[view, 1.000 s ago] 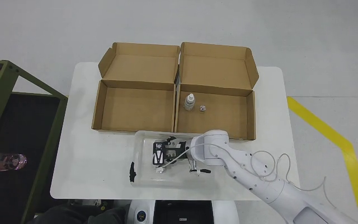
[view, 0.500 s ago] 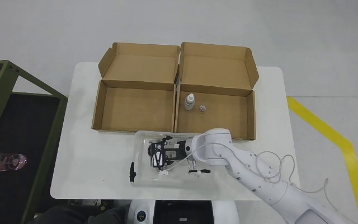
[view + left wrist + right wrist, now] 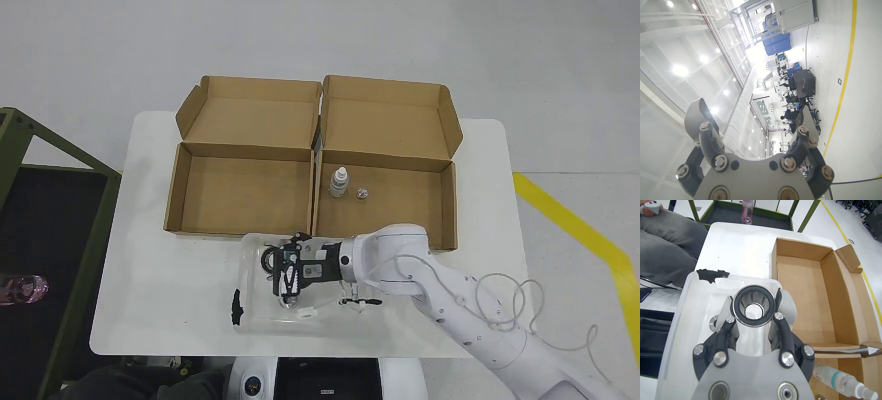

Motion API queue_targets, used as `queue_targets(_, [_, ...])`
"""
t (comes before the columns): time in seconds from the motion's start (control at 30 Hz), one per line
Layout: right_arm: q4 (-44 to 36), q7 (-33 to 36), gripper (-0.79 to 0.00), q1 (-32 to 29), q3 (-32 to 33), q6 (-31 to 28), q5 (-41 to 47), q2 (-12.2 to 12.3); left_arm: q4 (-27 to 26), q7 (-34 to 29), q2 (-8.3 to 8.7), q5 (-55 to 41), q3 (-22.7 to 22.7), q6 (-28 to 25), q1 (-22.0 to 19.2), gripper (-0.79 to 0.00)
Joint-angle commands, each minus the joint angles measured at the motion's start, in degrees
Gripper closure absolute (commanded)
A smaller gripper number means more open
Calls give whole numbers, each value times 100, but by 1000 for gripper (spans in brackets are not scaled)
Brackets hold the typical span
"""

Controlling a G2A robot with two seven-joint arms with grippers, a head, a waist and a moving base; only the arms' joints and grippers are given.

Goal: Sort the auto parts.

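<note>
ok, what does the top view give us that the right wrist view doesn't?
Top view adds the whole right box, with a small metal part beside the spray bottle. Right wrist view adds the grooved bore of the bearing sleeve clamped in the right gripper, and a metal ring on the tray floor. Both: tray, black tape, left box, spray bottle.

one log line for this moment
right claw: shut on bearing, over bin | left claw: open, holding nothing | bottle: in box

Right end effector point(image 3: 754, 298) clamped, angled downward
</note>
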Motion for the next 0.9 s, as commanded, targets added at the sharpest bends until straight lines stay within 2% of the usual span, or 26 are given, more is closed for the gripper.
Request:
queue_targets(0.0, [-33,4,0,6,69,3,-8,8,0,0,0,0,0,0,0,-785])
queue_targets(0.43, [95,-14,0,386,239,85,52,-59,0,0,0,0,0,0,0,-785])
queue_targets(0.87, [1034,-307,0,1148,61,275,154,-299,0,0,0,0,0,0,0,-785])
